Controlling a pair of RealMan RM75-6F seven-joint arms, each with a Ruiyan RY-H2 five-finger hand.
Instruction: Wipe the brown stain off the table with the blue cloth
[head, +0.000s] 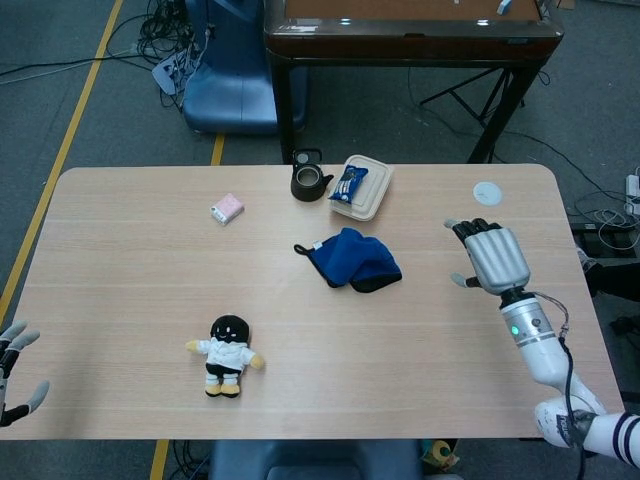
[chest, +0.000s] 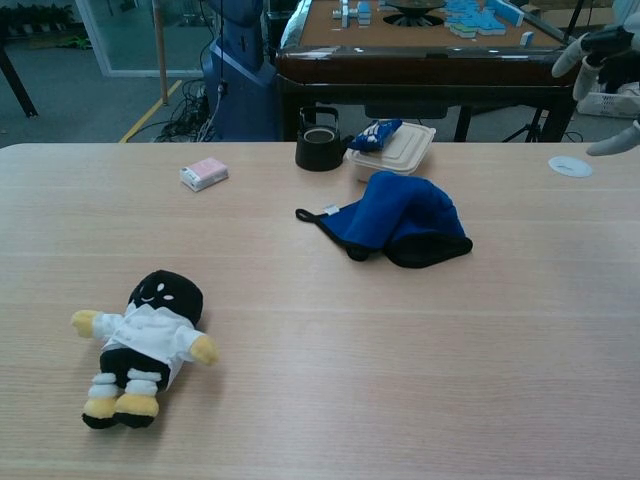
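Note:
The blue cloth (head: 350, 260) lies crumpled near the table's middle, dark lining showing at its right edge; in the chest view the cloth (chest: 400, 215) has nothing touching it. My right hand (head: 490, 257) hovers well to the right of it, fingers apart and holding nothing; only its fingertips (chest: 603, 55) show at the chest view's top right corner. My left hand (head: 15, 372) sits at the table's front left corner, fingers spread and empty. I see no brown stain on the bare wood in either view.
A black-and-white plush doll (head: 227, 355) lies front left. Behind the cloth stand a dark teapot (head: 310, 181) and a beige food box (head: 366, 190) with a blue packet (head: 348, 182) on it. A pink packet (head: 228, 208) lies back left, a white disc (head: 487, 193) back right.

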